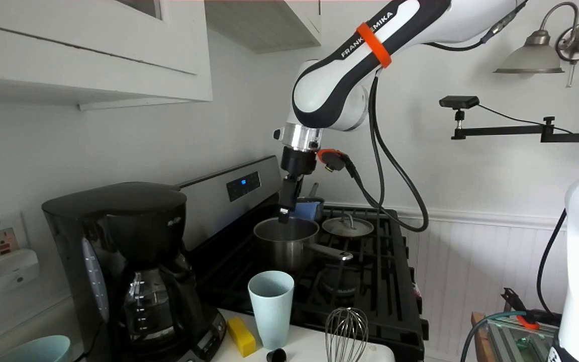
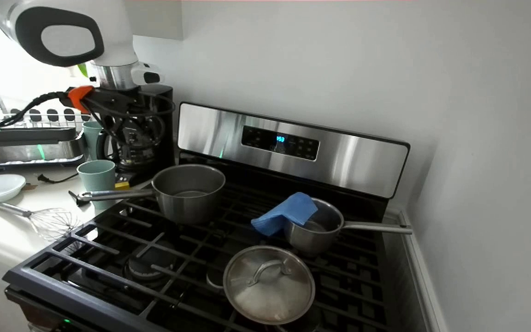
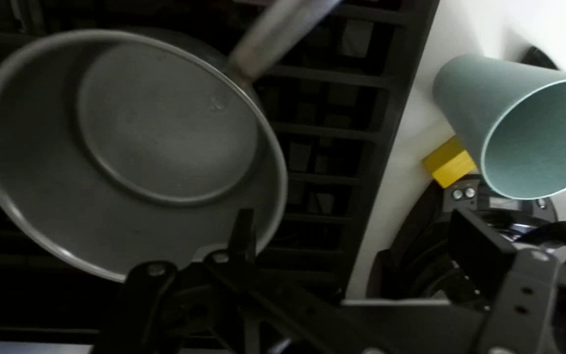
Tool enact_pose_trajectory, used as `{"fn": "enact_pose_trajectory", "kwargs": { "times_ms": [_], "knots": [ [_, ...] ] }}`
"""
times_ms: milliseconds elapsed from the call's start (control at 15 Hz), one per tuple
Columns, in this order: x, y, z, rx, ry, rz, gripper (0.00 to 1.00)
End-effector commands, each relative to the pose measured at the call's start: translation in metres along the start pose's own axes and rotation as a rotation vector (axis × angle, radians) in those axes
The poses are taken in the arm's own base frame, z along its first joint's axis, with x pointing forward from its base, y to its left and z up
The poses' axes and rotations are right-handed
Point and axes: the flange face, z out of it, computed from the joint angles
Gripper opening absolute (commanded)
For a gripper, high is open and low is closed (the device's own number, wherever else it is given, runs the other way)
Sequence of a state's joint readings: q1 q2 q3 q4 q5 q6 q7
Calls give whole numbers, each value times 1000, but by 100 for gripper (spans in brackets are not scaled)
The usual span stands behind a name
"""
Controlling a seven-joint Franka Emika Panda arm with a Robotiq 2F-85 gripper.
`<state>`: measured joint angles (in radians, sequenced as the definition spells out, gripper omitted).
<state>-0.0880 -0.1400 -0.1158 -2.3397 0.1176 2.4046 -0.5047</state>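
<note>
So there's a stove (image 2: 357, 161), a coffee maker (image 1: 143, 236) next to it, and an empty metal pot (image 2: 187, 207) on the stove's back corner nearest that. Gripper (image 3: 356, 228) hangs right by the pot, jaws apart, nothing between them. Pot's probably stiff, not too heavy, kinda slick outside, so its 1 long handle (image 2: 122, 194) seems the spot to grab.

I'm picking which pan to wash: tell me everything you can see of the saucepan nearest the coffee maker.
The saucepan looks like gray metal: round, deep, flat-bottomed, with one long handle angled away from the control panel. It stands upright and lidless on the stove. Inside it looks empty, with a pale mark low down. The open gripper hangs higher, not touching it.
</note>
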Motion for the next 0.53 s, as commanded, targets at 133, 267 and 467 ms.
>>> {"fn": "enact_pose_trajectory", "kwargs": {
  "times_ms": [133,267,467],
  "knots": [
    [-39,69,-9,-108,-16,296,100],
    [-51,88,1,-145,-33,399,100],
    [-59,101,24,-171,-55,567,100]
  ]
}}
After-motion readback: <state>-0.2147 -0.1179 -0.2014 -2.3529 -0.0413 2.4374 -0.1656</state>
